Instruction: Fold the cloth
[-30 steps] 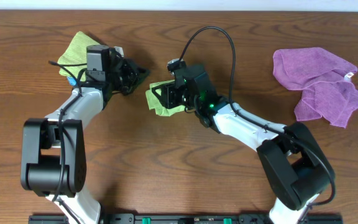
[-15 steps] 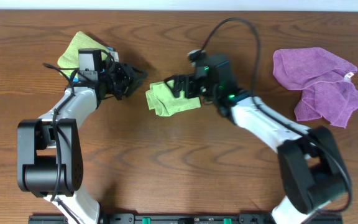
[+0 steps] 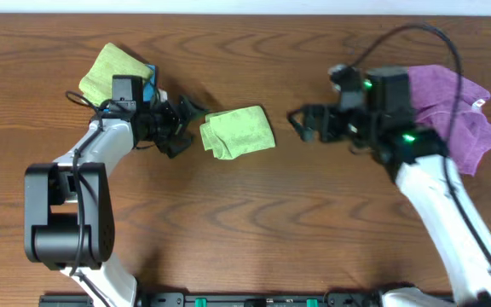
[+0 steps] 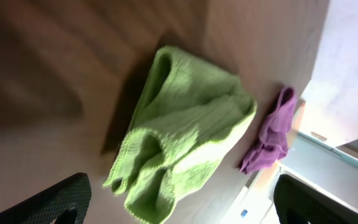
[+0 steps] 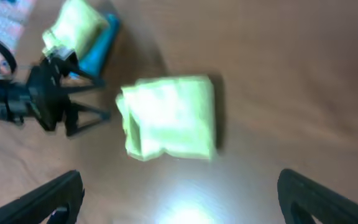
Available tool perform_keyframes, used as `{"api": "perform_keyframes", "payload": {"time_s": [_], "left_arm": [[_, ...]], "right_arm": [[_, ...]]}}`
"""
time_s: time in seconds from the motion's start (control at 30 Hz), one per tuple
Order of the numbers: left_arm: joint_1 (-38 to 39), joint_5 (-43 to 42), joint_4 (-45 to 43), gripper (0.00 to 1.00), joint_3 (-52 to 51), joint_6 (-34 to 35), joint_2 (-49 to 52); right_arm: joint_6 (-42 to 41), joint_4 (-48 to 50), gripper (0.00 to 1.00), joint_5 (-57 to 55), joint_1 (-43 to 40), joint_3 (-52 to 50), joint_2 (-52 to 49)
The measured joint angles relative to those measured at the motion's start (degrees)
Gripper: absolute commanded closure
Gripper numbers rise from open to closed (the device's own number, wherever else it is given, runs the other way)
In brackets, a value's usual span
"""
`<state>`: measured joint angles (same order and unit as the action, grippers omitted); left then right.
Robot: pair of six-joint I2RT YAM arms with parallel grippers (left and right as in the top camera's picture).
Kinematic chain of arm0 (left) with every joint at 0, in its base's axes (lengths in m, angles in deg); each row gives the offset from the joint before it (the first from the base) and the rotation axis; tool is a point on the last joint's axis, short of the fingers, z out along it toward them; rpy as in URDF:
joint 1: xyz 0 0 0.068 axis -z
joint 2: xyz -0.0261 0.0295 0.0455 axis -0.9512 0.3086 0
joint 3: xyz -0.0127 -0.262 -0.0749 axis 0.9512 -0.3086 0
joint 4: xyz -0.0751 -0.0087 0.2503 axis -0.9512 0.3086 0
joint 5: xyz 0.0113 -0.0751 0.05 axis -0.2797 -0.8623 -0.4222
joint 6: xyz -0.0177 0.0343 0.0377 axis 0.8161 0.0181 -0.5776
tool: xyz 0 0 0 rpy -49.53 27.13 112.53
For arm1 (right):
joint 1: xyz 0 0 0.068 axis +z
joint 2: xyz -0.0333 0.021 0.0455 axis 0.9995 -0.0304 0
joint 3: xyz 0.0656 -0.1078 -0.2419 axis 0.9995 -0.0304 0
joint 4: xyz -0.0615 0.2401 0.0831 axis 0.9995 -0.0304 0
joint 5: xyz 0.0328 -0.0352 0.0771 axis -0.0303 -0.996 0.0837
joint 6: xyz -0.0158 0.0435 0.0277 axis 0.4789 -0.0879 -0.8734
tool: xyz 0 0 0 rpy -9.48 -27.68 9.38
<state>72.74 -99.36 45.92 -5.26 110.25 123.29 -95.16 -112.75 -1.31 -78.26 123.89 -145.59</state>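
Left gripper (image 3: 184,128) and right gripper (image 3: 301,124) both show fingers spread, holding nothing, over the wooden table (image 3: 245,239). Between them lies the green cloth (image 3: 239,131), folded into a thick, rumpled rectangle with loose layers at its left end, just beside the left gripper, farther from the right. On the purple cloth (image 3: 471,136), a white tag (image 3: 477,104) is unreadable.

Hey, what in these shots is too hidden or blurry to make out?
Purple cloth: overhead, the right arm covers its left part.
Blue item by the upper-left green cloth: overhead, left arm hides most; right wrist blurs it.
Folded green cloth, inner layers: covered by its top in every view.
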Motion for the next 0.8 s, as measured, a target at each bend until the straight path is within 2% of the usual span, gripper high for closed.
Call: {"api": "perform_keyframes", "payload": {"time_s": [0.1,0.17,0.47,0.8], "left_arm": [[1.1,-0.2,1.6,0.05,0.0,0.0,0.0],[2.0,-0.2,2.0,0.05,0.0,0.0,0.0],[6.1,0.2,4.6,0.05,0.0,0.0,0.0],[6.2,1.4,4.9,0.05,-1.2,0.2,-0.1]], "right_arm": [[4.5,-10.6,0.01,0.5,-3.8,-0.1,4.1],[7.4,-13.8,0.01,0.5,-6.5,-0.4,6.9],[11.6,-15.2,0.01,0.8,-15.4,-12.1,27.2],[8.4,-15.3,0.01,1.1,-15.9,-27.3,44.4]]}}
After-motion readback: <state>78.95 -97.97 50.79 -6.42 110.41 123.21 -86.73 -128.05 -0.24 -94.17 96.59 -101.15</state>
